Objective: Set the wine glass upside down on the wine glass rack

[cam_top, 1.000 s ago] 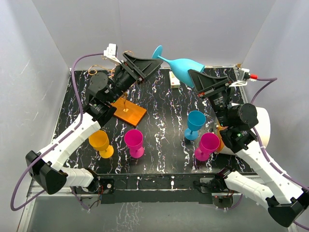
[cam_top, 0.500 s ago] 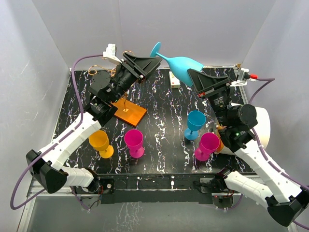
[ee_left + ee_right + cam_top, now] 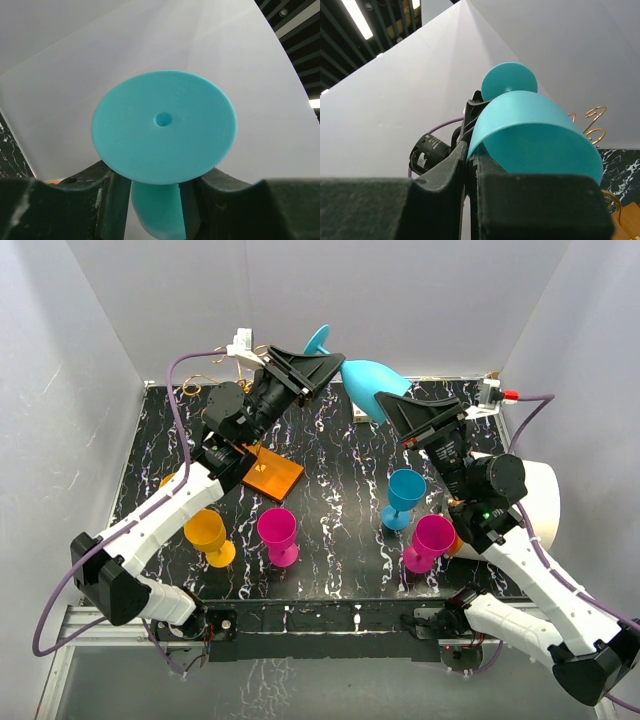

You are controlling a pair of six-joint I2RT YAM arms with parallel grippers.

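Jaws gripping glass (image 3: 372, 386), marbled table (image 3: 340, 472), white walls (image 3: 420, 290)

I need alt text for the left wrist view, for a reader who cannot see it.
The round foot of a turquoise wine glass fills the middle, seen from its flat underside, with the stem between the two dark fingers of the left gripper, which are still closing on it. Behind is a plain white wall.

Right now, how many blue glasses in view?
2. Raised glass at the back: bowl in the right gripper, stem between the left gripper's fingers. Standing glass on the table, right of centre. Arms may hide more.
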